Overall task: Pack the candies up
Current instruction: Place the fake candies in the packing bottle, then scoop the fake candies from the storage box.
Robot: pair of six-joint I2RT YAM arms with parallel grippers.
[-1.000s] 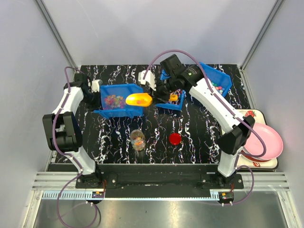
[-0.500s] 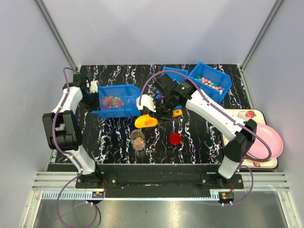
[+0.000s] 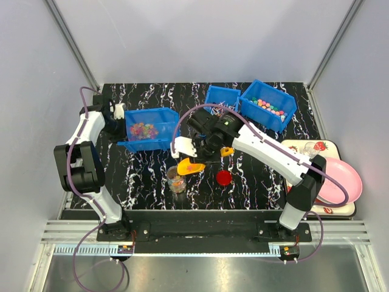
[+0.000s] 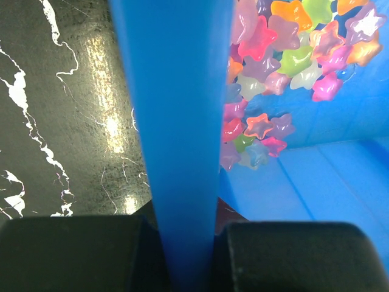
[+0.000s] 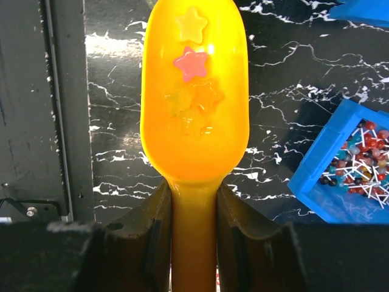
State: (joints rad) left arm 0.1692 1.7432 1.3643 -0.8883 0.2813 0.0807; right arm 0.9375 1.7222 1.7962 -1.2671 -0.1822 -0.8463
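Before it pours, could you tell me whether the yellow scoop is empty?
No, the yellow scoop holds several star-shaped candies in its bowl.

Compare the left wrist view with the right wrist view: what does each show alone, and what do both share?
Only the left wrist view: the left gripper clamped on the wall of a blue bin, star candies heaped inside. Only the right wrist view: the right gripper holding a yellow scoop carrying a few stars, and a second bin of small round sweets. Both: star-shaped candies and the black marbled table.
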